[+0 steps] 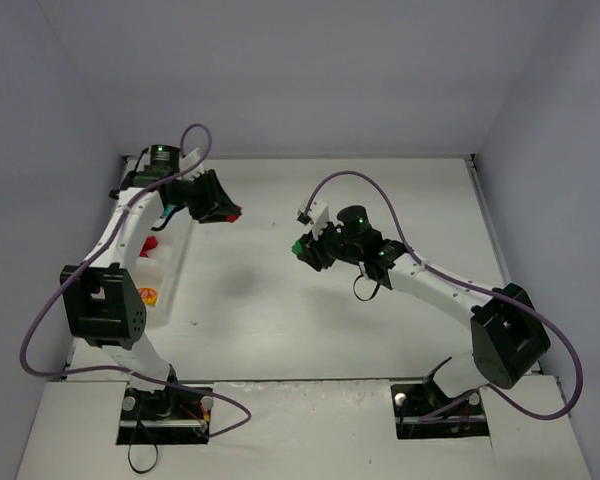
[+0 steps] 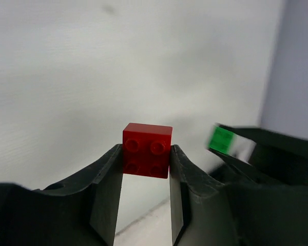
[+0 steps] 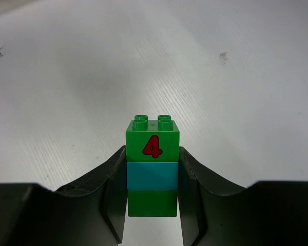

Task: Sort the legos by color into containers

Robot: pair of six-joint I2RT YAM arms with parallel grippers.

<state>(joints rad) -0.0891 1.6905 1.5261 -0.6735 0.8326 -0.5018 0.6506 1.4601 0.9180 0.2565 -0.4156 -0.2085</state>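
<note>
L gripper is clamped on a red 2x2 brick, held off the table just right of the tray far end. R gripper is clamped on a green-teal-green stack, top brick marked "4", well right of the tray. Inside the tray: red lego, orange-yellow lego.

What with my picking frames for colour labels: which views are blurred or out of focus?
Left wrist: red brick sharp, green-teal stack behind it blurred. Right wrist: that stack crisp, its 4 readable. Top external: even light, soft shadows.
</note>
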